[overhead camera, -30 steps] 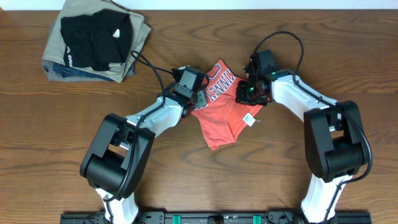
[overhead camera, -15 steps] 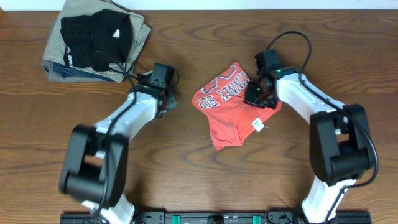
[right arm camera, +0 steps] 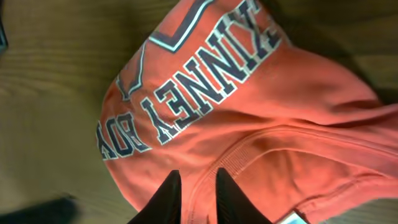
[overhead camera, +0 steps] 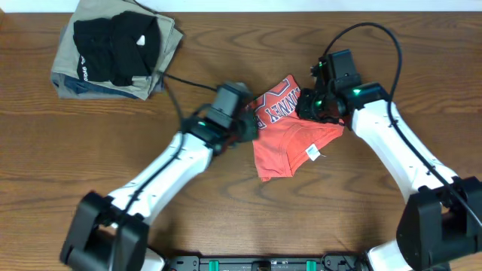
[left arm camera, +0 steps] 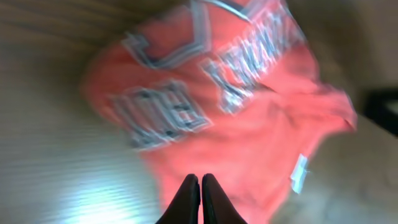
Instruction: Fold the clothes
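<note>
Left fingers (left arm camera: 189, 200) pressed together, right fingers (right arm camera: 168, 198) slightly parted over the crumpled red-orange T-shirt (overhead camera: 290, 143).

A bunched red-orange T-shirt (overhead camera: 290, 134) with white block lettering lies on a wooden table (overhead camera: 422, 68). The left gripper (overhead camera: 248, 128), blurred, is at its left edge and the right gripper (overhead camera: 315, 107) is over its upper right corner. Well apart, a folded black garment (overhead camera: 113, 45) rests on a khaki garment (overhead camera: 170, 41).

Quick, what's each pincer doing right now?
Left pincer: closed, nothing visibly held.
Right pincer: open, over the red-orange lettered cotton T-shirt.
</note>
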